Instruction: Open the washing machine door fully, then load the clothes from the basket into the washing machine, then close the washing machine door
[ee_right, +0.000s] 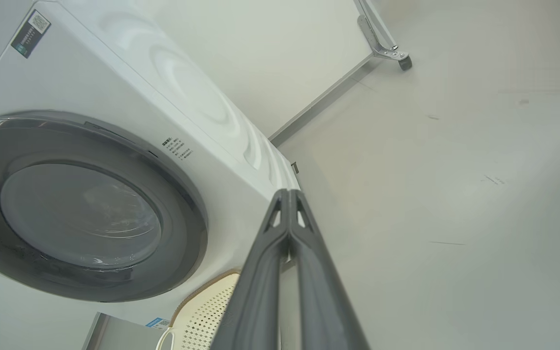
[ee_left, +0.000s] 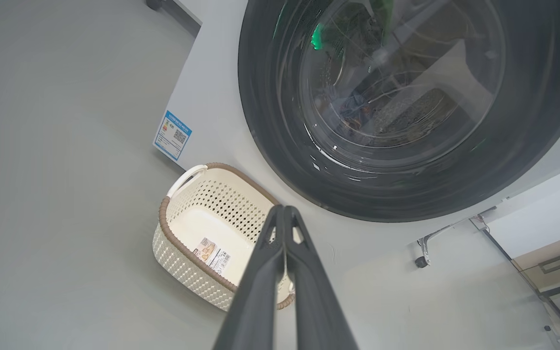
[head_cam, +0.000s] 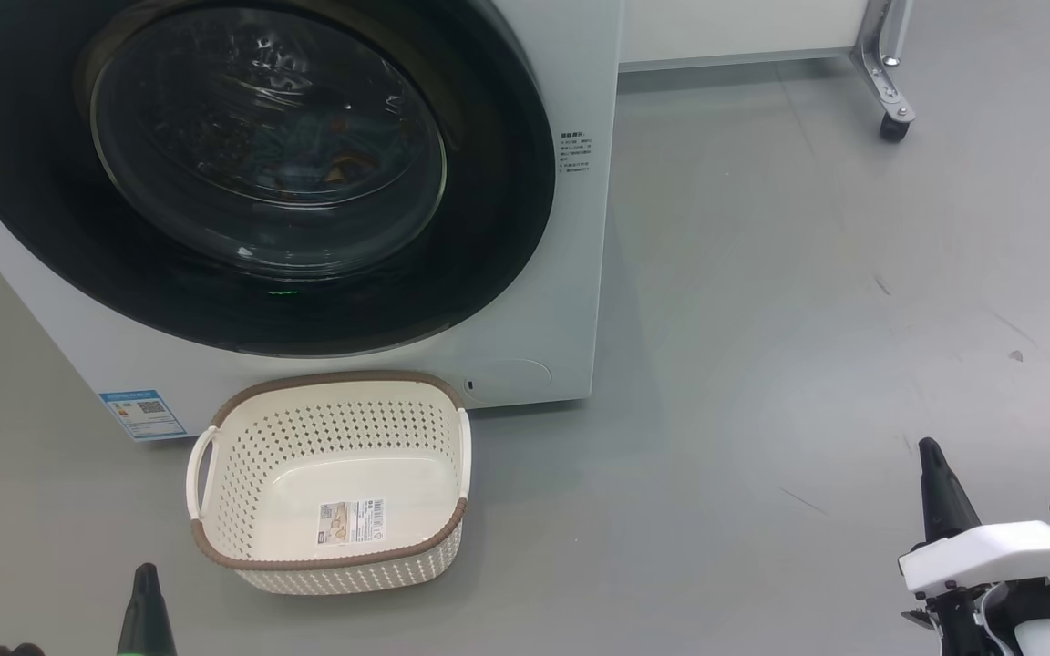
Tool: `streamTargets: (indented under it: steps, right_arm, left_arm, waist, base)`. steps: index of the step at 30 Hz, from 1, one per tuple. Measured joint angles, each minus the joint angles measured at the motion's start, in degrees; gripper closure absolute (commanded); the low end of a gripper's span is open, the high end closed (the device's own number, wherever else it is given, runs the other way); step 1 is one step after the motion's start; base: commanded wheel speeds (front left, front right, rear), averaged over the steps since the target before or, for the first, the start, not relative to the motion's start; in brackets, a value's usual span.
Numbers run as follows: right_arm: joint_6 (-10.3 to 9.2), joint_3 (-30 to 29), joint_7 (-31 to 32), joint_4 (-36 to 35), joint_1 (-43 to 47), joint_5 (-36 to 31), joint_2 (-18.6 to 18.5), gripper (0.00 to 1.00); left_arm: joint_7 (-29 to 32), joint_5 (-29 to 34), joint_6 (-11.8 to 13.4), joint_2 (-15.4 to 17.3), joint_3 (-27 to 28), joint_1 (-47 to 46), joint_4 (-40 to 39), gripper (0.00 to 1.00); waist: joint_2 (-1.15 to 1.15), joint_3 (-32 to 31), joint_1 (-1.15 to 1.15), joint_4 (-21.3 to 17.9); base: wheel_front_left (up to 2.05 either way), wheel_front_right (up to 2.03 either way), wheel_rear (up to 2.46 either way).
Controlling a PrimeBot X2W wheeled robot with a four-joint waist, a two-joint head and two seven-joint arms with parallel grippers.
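— Washing machine door [head_cam: 252, 155]: position?
— We find it shut against the washing machine [head_cam: 571, 273], which stands on a grey floor [head_cam: 762, 364]; clothes [head_cam: 334, 169] show dimly through its glass. The basket [head_cam: 334, 375] sits on that floor just before the machine, its bottom sticker [head_cam: 352, 521] exposed.
— Grippers?
— We see the left gripper [head_cam: 146, 572] and right gripper [head_cam: 930, 448] both clenched, grasping nothing. A castored metal leg [head_cam: 890, 100] stands at the far right.

Cream, brown-rimmed basket [head_cam: 242, 483]; clothes [ee_left: 353, 108] seemingly blue.
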Motion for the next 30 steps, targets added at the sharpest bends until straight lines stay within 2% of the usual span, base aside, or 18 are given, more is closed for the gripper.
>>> streamTargets:
  steps: [30]
  right_arm:
    - [-0.07,-3.83,5.90,0.16,-1.24,22.20,1.46,1.00]
  left_arm:
    - [5.81,-22.75,-0.21,0.24,1.81,-2.36,0.34,1.00]
  waist:
    - [0.00,0.14,0.00,0.54]
  base:
    - [0.00,0.00,0.00]
